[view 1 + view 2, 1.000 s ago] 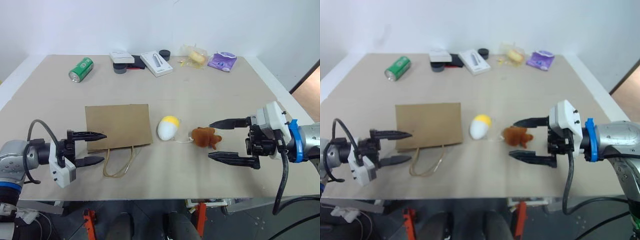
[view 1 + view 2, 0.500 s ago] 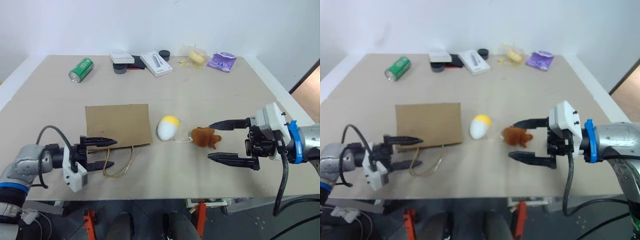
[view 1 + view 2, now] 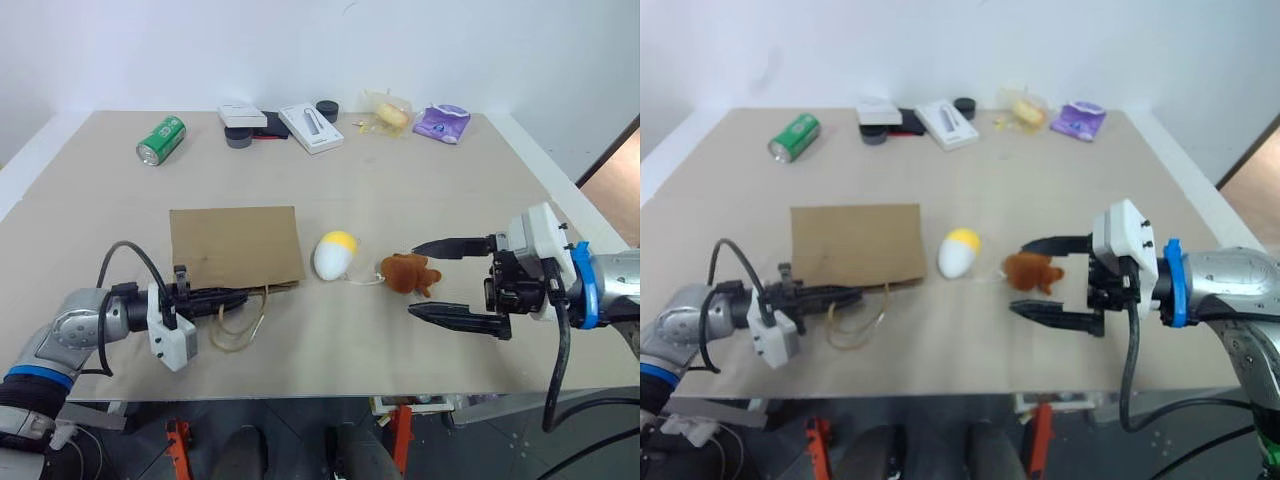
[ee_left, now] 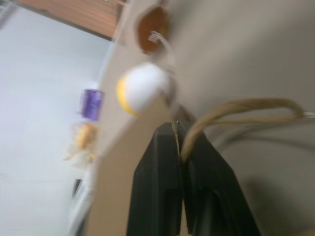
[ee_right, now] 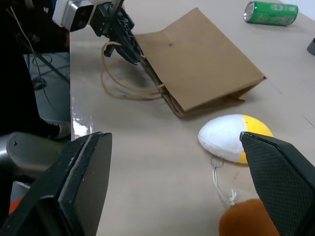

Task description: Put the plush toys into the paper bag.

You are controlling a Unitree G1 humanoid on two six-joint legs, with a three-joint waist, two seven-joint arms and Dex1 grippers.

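Brown kraft paper lay flat at centre left of my head view: the paper bag (image 3: 237,248), its mouth toward the lower edge of the frame and its two tan cord handles (image 3: 240,322) looping out over the desk (image 3: 420,200). My left hand (image 3: 243,295) sat at the lower left, reaching level toward the right, its black fingers (image 4: 160,182) pressed together. In the left wrist view one cord ran right into the seam between them, so I read it as pinching a handle at the bag's mouth.

Just right of the bag, apart from it, I saw the white egg-shaped toy (image 3: 335,255) with its yellow top, lying on the desk at frame centre. A thin string led from it toward the reddish-brown plush animal (image 3: 410,272), which sat just to the right of the egg.

My right hand (image 3: 450,280) hung at the right of the frame, fingers spread wide, one above the other, their tips close to the brown toy without touching it.

Along the top of the frame I could make out a green can (image 3: 161,139) on its side at upper left, a white flat box (image 3: 312,127) near top centre, a yellowish item in clear wrap (image 3: 390,113) and a purple packet (image 3: 444,122) to its right.
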